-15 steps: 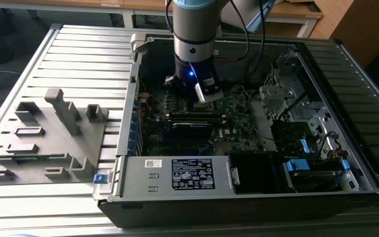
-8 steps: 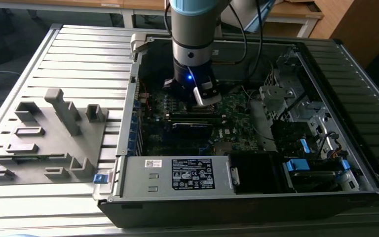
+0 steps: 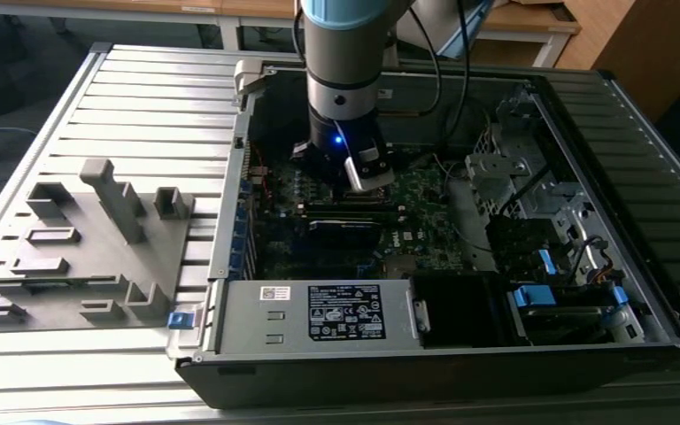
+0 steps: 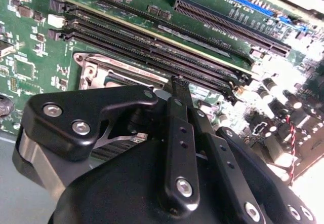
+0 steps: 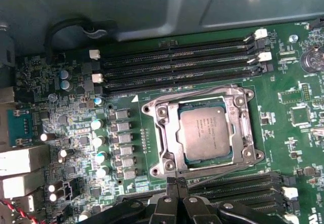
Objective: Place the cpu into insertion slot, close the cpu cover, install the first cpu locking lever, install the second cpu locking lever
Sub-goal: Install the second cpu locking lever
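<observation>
- Fingertips of the gripper (image 5: 176, 183) meet just beside the insertion slot (image 5: 152, 148), gripping nothing we can see.
- We count one cpu (image 5: 205, 133), seated under the closed cpu cover (image 5: 244, 133); levers are hard to make out.
- Memory slots (image 5: 177, 64): four beyond it.

Grey fixture tray (image 3: 81, 252) beside computer case (image 3: 623, 345)

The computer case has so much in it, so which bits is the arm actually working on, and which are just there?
Part of the job:
- cpu, seated in the insertion slot
- cpu cover, framing the chip
- gripper, just beside the socket

Just there:
- memory slots
- power supply box
- grey fixture tray
</observation>
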`<state>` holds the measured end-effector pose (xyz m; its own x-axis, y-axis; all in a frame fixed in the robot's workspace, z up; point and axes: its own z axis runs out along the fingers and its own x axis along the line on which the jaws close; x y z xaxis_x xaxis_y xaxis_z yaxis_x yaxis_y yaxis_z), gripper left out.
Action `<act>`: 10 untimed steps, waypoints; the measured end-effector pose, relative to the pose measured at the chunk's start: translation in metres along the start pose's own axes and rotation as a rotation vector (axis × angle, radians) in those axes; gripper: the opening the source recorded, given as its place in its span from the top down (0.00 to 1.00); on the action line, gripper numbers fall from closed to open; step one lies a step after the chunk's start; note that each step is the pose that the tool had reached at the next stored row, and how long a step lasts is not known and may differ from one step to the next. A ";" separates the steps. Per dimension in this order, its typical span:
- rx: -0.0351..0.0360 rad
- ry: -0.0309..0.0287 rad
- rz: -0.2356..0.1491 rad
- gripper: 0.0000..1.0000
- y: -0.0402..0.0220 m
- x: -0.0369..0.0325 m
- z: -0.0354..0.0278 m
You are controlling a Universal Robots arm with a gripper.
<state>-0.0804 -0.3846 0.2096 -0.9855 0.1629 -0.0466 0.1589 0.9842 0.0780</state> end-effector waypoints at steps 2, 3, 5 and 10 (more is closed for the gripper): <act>-0.0137 0.0022 0.001 0.89 -0.0002 0.0002 0.0001; -0.0259 0.0040 0.002 0.89 -0.0002 0.0002 0.0001; -0.0324 0.0052 0.002 0.89 -0.0004 0.0002 0.0000; -0.0332 0.0052 0.002 0.89 -0.0021 0.0014 0.0002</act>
<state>-0.0821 -0.3864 0.2091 -0.9855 0.1644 -0.0412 0.1590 0.9810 0.1112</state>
